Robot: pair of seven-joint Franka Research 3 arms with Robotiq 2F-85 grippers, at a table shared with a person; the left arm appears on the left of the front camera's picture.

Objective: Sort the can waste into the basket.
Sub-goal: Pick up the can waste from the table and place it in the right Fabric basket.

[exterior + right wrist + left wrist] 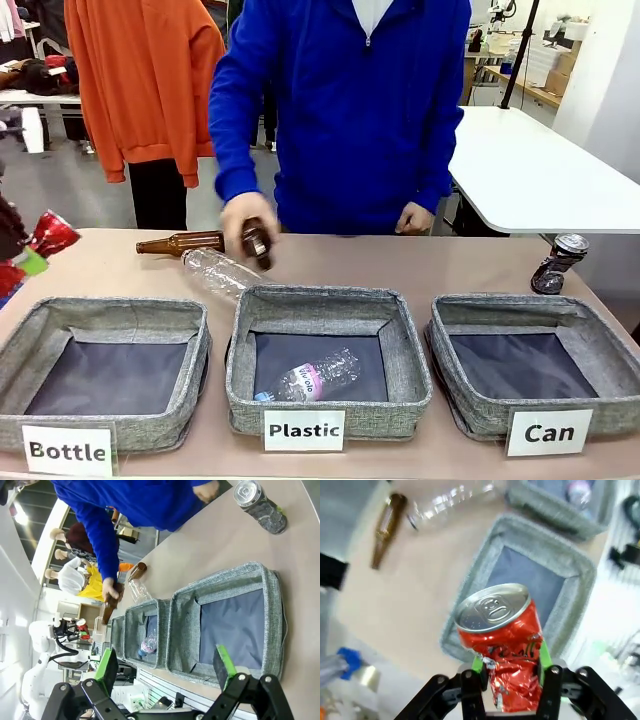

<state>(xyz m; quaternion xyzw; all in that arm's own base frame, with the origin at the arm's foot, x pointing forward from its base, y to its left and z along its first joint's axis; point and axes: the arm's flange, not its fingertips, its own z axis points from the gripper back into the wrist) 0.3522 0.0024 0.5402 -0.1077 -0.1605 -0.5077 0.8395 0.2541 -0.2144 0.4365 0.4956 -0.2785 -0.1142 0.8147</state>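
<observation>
A crushed red can (502,640) with a silver top is pinched between the green pads of my left gripper (510,672), held in the air over a grey bin. The front view shows that red can (52,235) and left gripper (20,255) at the far left edge. The dark grey-black can (558,263) stands on the table behind the basket labelled "Can" (520,305). My right gripper (165,667) hangs open off to the side of the Can basket (220,582), nothing between its fingers; the dark can (260,507) stands beyond it.
The person's hand (245,220) holds a brown bottle (257,243) over the table. Another brown bottle (185,243) and a clear plastic bottle (220,272) lie behind the bins. The "Plastic" bin (320,300) holds a plastic bottle (320,378); the "Bottle" bin (110,310) sits left.
</observation>
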